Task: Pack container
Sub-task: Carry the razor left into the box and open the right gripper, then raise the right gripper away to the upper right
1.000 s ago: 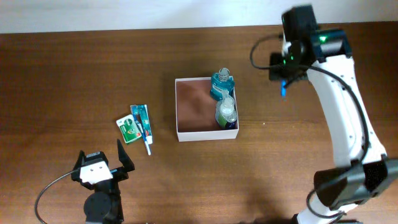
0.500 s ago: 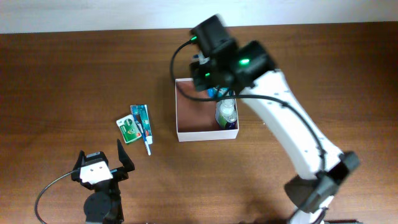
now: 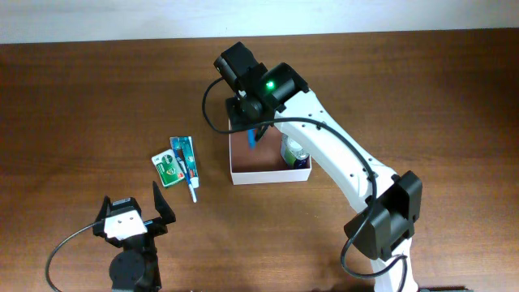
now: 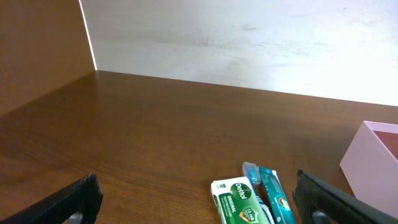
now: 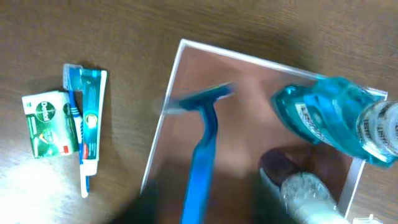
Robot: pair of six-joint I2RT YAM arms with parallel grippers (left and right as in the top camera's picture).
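- Now: container sits on the counter, centre of the overhead frame.
- Likely light, thin-walled cardboard that slides easily; pinch one wall's rim.
- Left tool apart and empty, lower left.
- Right tool above the container with blue razor; whether it grips, cannot tell.

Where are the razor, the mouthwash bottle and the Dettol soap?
razor (image 5: 204,134): right wrist view, on its blue handle.
mouthwash bottle (image 5: 320,118): right wrist view, on its teal body.
Dettol soap (image 5: 45,123): right wrist view, on the green wrapper's face.
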